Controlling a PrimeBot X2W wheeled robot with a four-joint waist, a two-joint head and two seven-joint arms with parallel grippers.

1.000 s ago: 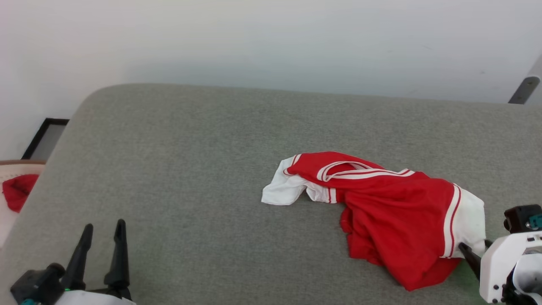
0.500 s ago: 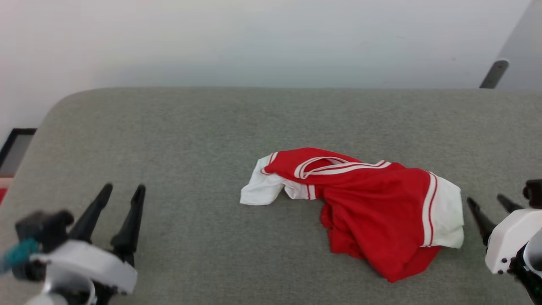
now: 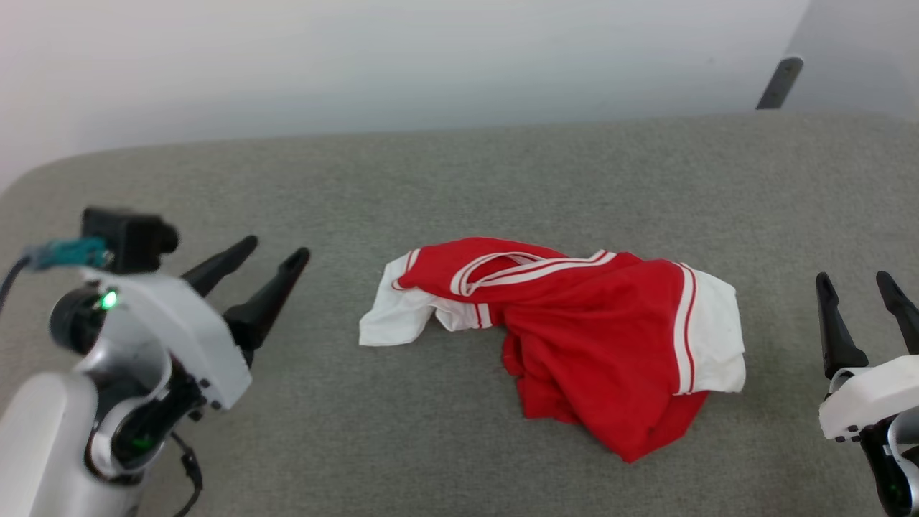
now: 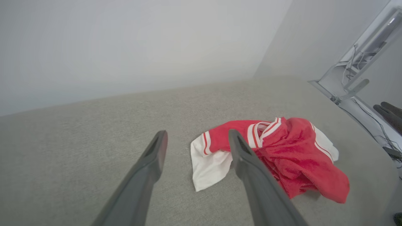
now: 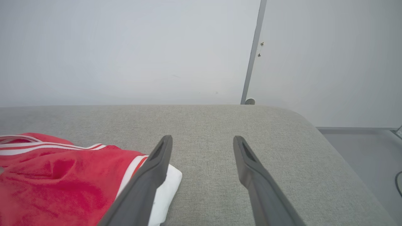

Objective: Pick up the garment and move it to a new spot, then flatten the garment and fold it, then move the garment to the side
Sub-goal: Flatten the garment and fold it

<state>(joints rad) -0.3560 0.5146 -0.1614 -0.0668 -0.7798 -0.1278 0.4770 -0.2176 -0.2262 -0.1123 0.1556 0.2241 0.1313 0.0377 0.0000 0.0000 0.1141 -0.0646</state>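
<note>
The garment [image 3: 581,337], a red jersey with white sleeves and striped trim, lies crumpled on the grey cushioned surface [image 3: 445,187]. Its lettering is hidden in the folds. My left gripper [image 3: 276,251] hovers open to the left of it, fingers pointing toward the white sleeve [image 3: 391,323], nothing between them. My right gripper [image 3: 858,281] stands open just right of the other white sleeve [image 3: 711,337], apart from the cloth. In the left wrist view the garment [image 4: 282,157] lies beyond the open gripper [image 4: 198,136]. In the right wrist view the garment [image 5: 56,185] sits left of the open gripper [image 5: 202,140].
A pale wall runs behind the grey surface. A slanted metal post [image 3: 779,82] rises at the back right. The surface's rounded right end [image 5: 329,147] drops to the floor. Bare grey surface stretches behind and in front of the jersey.
My right gripper opened fully and rose away from the jersey's right sleeve. The left arm rose and swung toward the jersey. The head camera turned, shifting the scene leftward.
</note>
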